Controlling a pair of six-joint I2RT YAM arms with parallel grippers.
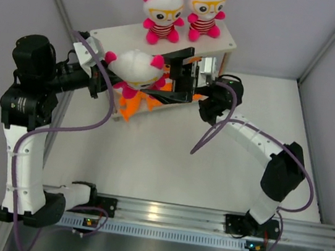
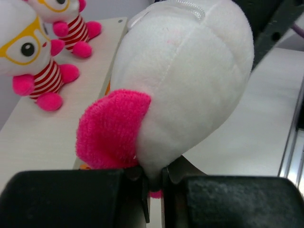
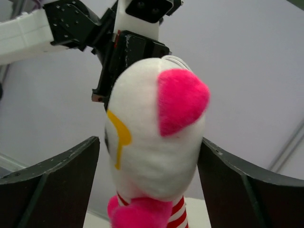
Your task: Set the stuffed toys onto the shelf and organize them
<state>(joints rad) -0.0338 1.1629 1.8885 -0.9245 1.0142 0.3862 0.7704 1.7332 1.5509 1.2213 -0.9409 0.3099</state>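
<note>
A white-headed doll (image 1: 135, 66) with pink ears hangs in the air in front of the shelf (image 1: 224, 43). My left gripper (image 1: 111, 81) is shut on a pinch of its fabric, seen up close in the left wrist view (image 2: 154, 190) under the doll's head (image 2: 190, 80). My right gripper (image 1: 174, 76) stands open around the same doll (image 3: 152, 142), one finger (image 3: 52, 185) well apart from it and the other close beside it. Two more dolls (image 1: 163, 14) (image 1: 205, 9) sit upright on the top board. Orange sharks (image 1: 132, 107) lie on the lower tier, mostly hidden.
The shelf stands at the back of the white table (image 1: 168, 163), near the grey back wall. A metal rail (image 1: 204, 218) carrying both arm bases runs along the near edge. Grey side walls close in the table on both sides.
</note>
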